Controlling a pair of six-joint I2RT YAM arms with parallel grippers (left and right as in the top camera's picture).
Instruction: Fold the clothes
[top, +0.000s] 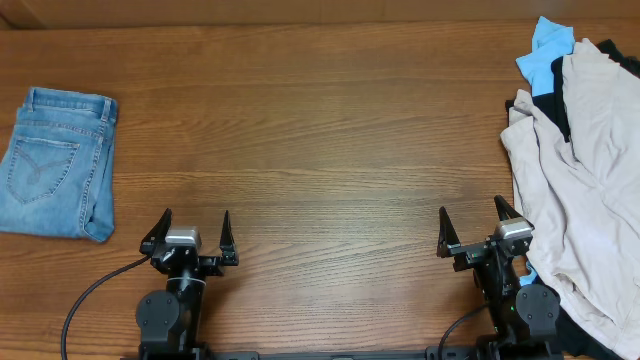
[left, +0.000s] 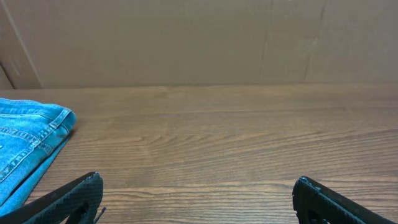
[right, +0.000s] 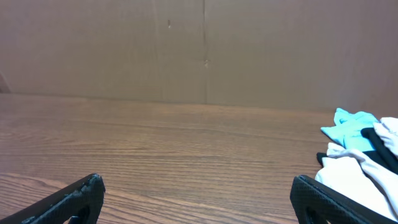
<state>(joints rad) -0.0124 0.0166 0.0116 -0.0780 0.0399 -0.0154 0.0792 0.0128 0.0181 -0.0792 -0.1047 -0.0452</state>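
Jeans (top: 58, 163) lie folded at the left of the table (top: 320, 130), well apart from the left gripper (top: 196, 216) and right gripper (top: 470, 208), both with jaws spread wide and empty.

My left gripper (top: 196, 219) & right gripper (top: 470, 210): both black, 2 thin fingers each, tapering to sharp tips, horn-like from overhead. Silver-grey block (top: 182, 238) on top of my left wrist, same kind of block on the right. Arm bodies behind are black w/ rounded joint housings. Black left cable (top: 88, 298) curves off my left base; black right cable (top: 452, 332) by my right base. Wrist cams: fingers (left: 68, 200) matte black, faint woven texture, straight edges; same on the right.
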